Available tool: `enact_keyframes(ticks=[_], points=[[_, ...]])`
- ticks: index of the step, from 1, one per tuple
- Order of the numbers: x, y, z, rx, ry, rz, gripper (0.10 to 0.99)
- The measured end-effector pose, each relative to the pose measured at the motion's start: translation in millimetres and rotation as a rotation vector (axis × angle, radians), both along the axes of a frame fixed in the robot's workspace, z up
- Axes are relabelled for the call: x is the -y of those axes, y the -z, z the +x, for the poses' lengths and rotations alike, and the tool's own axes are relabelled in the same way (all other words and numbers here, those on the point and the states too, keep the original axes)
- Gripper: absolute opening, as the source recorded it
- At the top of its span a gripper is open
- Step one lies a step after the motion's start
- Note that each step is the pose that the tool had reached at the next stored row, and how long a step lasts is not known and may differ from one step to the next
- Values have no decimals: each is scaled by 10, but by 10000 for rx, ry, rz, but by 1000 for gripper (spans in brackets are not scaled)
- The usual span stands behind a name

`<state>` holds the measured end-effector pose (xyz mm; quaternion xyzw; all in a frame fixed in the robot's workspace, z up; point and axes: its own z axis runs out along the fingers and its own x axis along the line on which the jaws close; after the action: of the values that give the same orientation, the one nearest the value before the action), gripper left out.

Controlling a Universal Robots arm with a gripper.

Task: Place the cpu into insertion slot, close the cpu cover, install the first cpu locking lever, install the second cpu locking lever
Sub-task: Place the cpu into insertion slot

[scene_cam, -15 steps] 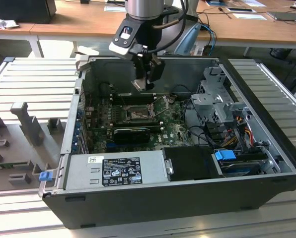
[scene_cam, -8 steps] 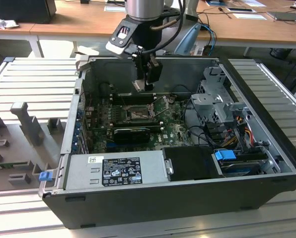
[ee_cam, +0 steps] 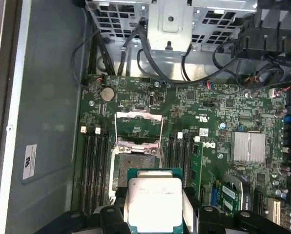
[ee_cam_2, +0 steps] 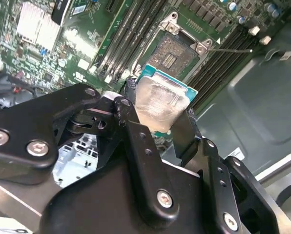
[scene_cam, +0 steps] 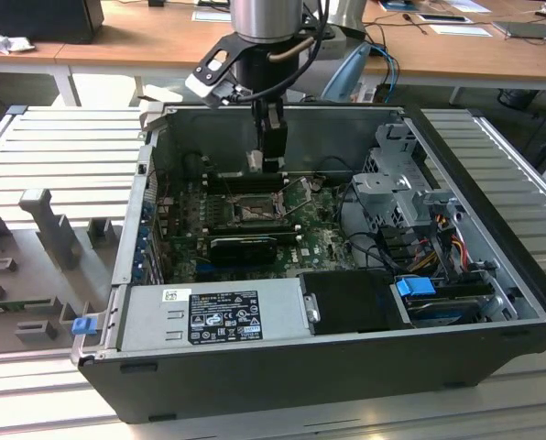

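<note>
In the exterior view a ribbed table [scene_cam: 62, 156] carries an open case [scene_cam: 346, 367] lying on its side. Inside it, from the exterior view's left, are a grey power supply [scene_cam: 213, 316] along the near wall, the green board [scene_cam: 300, 243] in the middle with the slot [scene_cam: 252, 213] on it, then a metal drive cage [scene_cam: 392, 183] and a bundle of cables [scene_cam: 438, 234]. The gripper [scene_cam: 269, 158] hangs inside the case above the board, clamped on the cpu [scene_cam: 254, 162], which is held clear of the board just beyond the slot.

In the second wrist view two black fingers [ee_cam_2: 187, 129] press on opposite edges of the cpu [ee_cam_2: 160, 97], its silvery face toward the camera. The slot [ee_cam_2: 174, 52] lies past it with nothing in it. A thin rod [ee_cam_2: 231, 49] sticks out beside the slot; what it is I cannot tell.

In the first wrist view the cover [ee_cam: 137, 116] is open, hinged away from the slot [ee_cam: 131, 158], and the board shows through its cut-out. The cpu [ee_cam: 153, 200] hides the near part of the slot there, and the gripper [ee_cam: 153, 217] is cut off at the picture's edge
</note>
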<state>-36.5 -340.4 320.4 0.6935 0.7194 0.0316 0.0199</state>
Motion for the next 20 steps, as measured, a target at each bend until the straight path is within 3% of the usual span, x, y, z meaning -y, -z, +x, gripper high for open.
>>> enact_keyframes(ticks=[4, 9, 10, 12, 20], points=[[-8, 35, -1, 0, 876, 1, 529], [-32, 136, 1, 0, 872, 0, 529], [-37, 189, 0, 0, 653, -1, 529], [-38, 226, 0, 1, 437, -1, 529], [-43, 431, -9, -1, 422, -1, 529]])
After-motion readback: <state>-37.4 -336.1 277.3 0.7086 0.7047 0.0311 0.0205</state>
